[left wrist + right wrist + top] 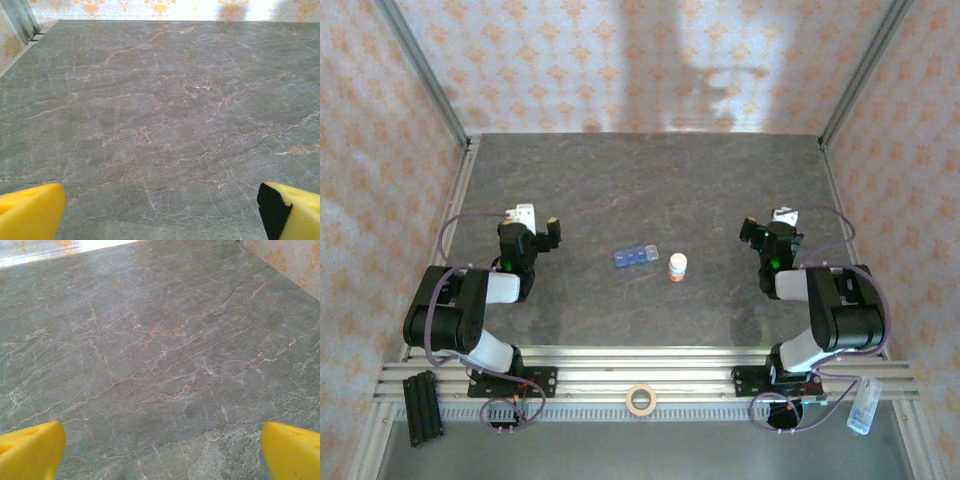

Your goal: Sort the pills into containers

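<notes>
The containers [634, 256] lay in the middle of the counter [650, 180], with the bottle [677, 266] just beside them on the right. Slightly farther back, the left jaws and right jaws hung spread and empty, well apart. One arm should probably steady the strip while the other opens it. No writing was legible.

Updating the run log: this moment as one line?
left gripper: open, empty | right gripper: open, empty | pill organiser: mid-table, untouched | orange bottle: upright, beside organiser
</notes>
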Robot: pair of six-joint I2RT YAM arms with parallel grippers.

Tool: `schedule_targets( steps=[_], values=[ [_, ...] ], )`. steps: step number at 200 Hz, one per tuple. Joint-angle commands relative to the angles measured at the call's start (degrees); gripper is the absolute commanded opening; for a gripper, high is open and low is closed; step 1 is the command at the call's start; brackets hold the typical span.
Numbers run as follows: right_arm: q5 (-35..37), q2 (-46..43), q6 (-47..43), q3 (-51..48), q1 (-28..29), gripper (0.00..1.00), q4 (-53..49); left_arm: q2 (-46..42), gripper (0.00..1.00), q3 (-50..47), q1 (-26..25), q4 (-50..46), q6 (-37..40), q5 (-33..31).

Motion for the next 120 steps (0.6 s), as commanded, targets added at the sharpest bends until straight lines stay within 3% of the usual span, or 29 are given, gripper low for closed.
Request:
schedule_targets(
  steps=[1, 20, 59, 78, 95, 120],
  values=[
    [1.98, 0.30, -0.67, 1.05, -0.37, 1.00, 1.64, 0.32, 1.00, 1.14, -0.25, 0.12, 0.02, -1.67],
    [3.77, -1.65, 0.03, 1.13, -0.33, 1.00, 0.15, 0.11, 1.00, 0.51, -0.40, 1.21, 0.26, -1.49],
    [9.35, -11.44, 3.16, 7.34, -0.37, 1.00, -18.22, -4.82, 1.00, 1.82, -1.48, -4.85, -0.23, -6.85],
    [11.40, -13.73, 10.85, 13.24, -0.61, 1.00, -30.29, -7.55, 1.00, 3.39, -1.59, -10.00, -0.85, -8.50],
    [16.43, -13.71, 23.91, 20.24, -1.30, 1.00, -44.59, -10.39, 1.00, 4.83, -1.62, -14.30, -1.28, -10.06],
    [7.99, -13.57, 27.39, 26.38, -2.26, 1.00, -52.67, -15.97, 1.00, 7.65, -1.62, -20.75, -4.40, -11.51]
  ],
)
